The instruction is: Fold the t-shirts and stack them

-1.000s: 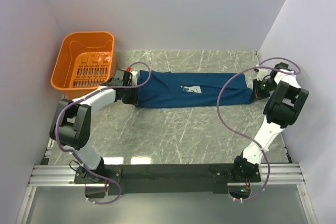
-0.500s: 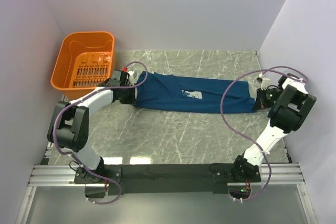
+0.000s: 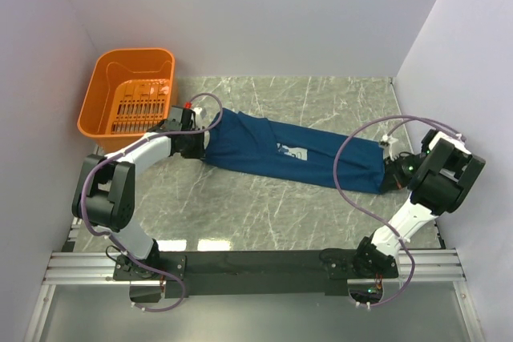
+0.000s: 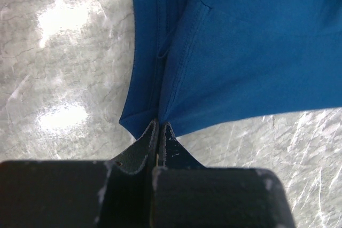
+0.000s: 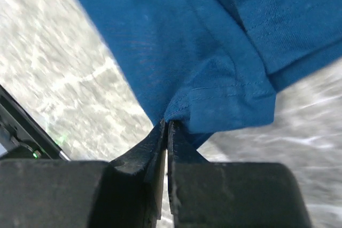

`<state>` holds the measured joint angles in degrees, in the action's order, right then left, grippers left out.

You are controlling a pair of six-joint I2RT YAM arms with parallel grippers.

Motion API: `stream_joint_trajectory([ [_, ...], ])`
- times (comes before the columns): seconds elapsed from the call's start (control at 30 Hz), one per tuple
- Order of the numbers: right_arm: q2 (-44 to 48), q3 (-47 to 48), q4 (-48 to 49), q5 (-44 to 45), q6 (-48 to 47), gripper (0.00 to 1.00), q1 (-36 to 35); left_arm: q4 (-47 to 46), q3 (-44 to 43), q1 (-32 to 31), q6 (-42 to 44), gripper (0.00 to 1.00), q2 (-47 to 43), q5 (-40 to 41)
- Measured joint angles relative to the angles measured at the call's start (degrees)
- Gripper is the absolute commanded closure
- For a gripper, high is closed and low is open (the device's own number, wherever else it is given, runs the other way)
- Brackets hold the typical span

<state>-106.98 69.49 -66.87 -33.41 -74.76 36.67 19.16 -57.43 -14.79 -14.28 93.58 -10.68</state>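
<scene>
Just swung the right end of the dark blue t-shirt (image 3: 292,151) toward the near edge of the table (image 3: 264,214), so now stretched slantwise across it. Still pinched tight at each end by left gripper (image 4: 159,132) and right gripper (image 5: 166,129). Probably lining up a fold, already folded lengthwise.

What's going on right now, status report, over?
Left gripper shut on one end of t-shirt. Right gripper shut on the other. Stretched between them, folded lengthwise. Orange basket stands apart.
</scene>
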Motion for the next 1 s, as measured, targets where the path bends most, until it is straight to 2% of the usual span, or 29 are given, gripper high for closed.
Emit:
stream_joint_trajectory([
  [0.03,0.02,-1.03,0.57,1.25,0.20,0.85,0.00,0.00,0.00,0.09,0.00,0.99,0.00,0.00],
  [0.27,0.02,-1.53,5.33,4.48,4.70,0.69,2.12,0.00,0.00,0.20,0.00,0.99,0.00,-0.04],
  [0.67,0.13,1.01,9.09,2.47,18.01,0.67,1.42,-0.02,0.00,0.35,0.00,0.99,0.00,-1.29],
  [0.83,0.13,1.84,9.27,2.03,20.79,0.67,0.96,-0.07,0.00,0.37,0.00,0.99,0.00,-1.66],
  [1.0,-0.31,9.49,7.89,0.31,23.17,0.67,0.39,-0.35,0.00,0.46,0.00,0.99,0.00,-1.97],
])
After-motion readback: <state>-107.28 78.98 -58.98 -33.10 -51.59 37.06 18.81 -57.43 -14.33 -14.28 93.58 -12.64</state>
